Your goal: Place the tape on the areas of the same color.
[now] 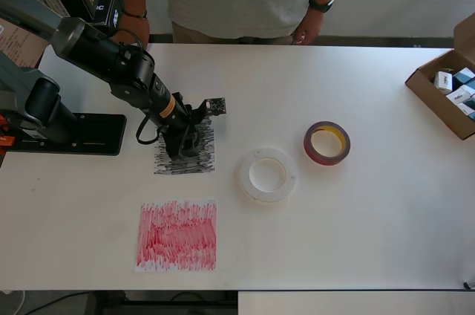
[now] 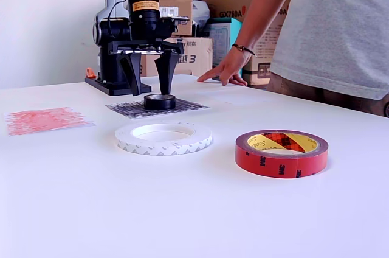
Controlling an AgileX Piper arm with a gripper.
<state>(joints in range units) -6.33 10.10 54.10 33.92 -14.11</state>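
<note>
The small black tape roll (image 2: 159, 101) lies flat on the black-scribbled sheet (image 1: 200, 163) (image 2: 188, 106). My gripper (image 1: 185, 144) (image 2: 151, 91) is open, pointing straight down, with its fingers just above and astride the roll; in the overhead view it hides most of the roll. The large white tape roll (image 1: 267, 174) (image 2: 163, 138) lies flat mid-table. The dark-red roll (image 1: 326, 143) (image 2: 281, 153) with a yellowish core lies to its right in the overhead view. The red-scribbled sheet (image 1: 177, 235) (image 2: 45, 119) is bare. I cannot make out a plain white sheet.
A person stands at the far table edge with a hand (image 1: 304, 33) (image 2: 222, 72) resting on it. An open cardboard box (image 1: 433, 97) of small items sits at the overhead view's right edge. The arm's black base (image 1: 74, 134) is at the left. Cartons are stacked behind.
</note>
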